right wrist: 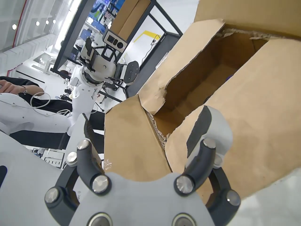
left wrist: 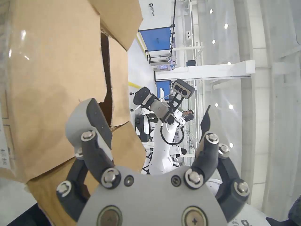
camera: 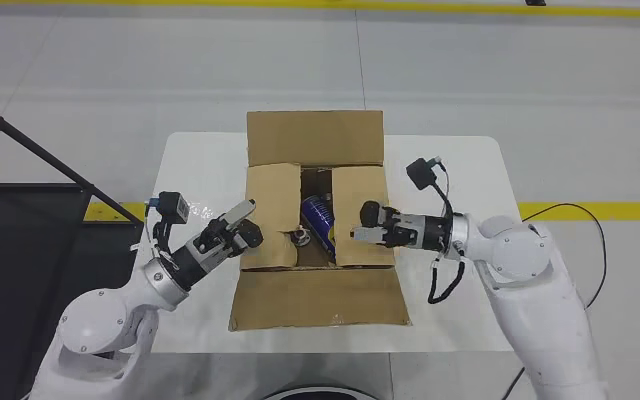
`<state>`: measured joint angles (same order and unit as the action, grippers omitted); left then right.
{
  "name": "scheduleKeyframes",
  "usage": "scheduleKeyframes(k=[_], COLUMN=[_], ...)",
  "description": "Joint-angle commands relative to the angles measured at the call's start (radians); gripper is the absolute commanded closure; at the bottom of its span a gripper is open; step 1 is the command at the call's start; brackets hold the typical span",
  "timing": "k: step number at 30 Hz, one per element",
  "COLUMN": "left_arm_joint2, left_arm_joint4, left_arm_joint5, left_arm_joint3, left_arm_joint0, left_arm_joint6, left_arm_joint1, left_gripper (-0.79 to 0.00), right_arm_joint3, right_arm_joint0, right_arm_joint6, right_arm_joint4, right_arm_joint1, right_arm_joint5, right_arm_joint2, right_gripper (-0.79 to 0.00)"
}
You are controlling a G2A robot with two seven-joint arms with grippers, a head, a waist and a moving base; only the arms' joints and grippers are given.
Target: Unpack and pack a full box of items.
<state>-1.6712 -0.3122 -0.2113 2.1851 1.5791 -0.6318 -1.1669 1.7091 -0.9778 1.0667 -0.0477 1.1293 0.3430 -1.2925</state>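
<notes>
Gaping brown box (camera: 315,138), flaps (camera: 272,215) torn.

A white table (camera: 450,170) carries one brown cardboard box (camera: 315,140), which stands directly on it, about midway across. Bare tabletop shows to both sides of the box. The box's near flap (camera: 320,295) is folded outward and stops just short of the table's near edge. A narrow strip of white tabletop shows beyond that flap.
</notes>
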Motion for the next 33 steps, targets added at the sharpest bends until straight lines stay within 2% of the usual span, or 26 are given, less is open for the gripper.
scheduleKeyframes(k=[1, 3, 6, 29, 33], left_arm_joint2=[-0.026, -0.055, -0.104, -0.104, -0.082], left_arm_joint4=[-0.035, -0.061, -0.113, -0.113, -0.132], left_arm_joint5=[-0.005, -0.013, -0.039, -0.039, -0.012], left_arm_joint3=[0.016, 0.034, 0.057, 0.057, 0.065], left_arm_joint0=[0.004, 0.009, 0.021, 0.021, 0.02], left_arm_joint6=[0.005, 0.0, -0.042, -0.042, -0.02], left_arm_joint1=[0.001, 0.002, 0.006, 0.006, 0.005], left_gripper=[-0.785, -0.785, -0.785, -0.785, -0.785], right_arm_joint3=[0.018, 0.037, 0.042, 0.042, 0.042], right_arm_joint0=[-0.014, -0.031, -0.034, -0.034, -0.034], right_arm_joint6=[-0.013, -0.019, -0.017, -0.017, -0.017], right_arm_joint4=[-0.03, -0.055, -0.056, -0.056, -0.056], right_arm_joint1=[-0.006, -0.013, -0.014, -0.014, -0.014], right_arm_joint5=[-0.002, -0.016, -0.018, -0.018, -0.018], right_arm_joint2=[-0.044, -0.091, -0.097, -0.097, -0.097], right_gripper=[-0.785, -0.785, -0.785, -0.785, -0.785])
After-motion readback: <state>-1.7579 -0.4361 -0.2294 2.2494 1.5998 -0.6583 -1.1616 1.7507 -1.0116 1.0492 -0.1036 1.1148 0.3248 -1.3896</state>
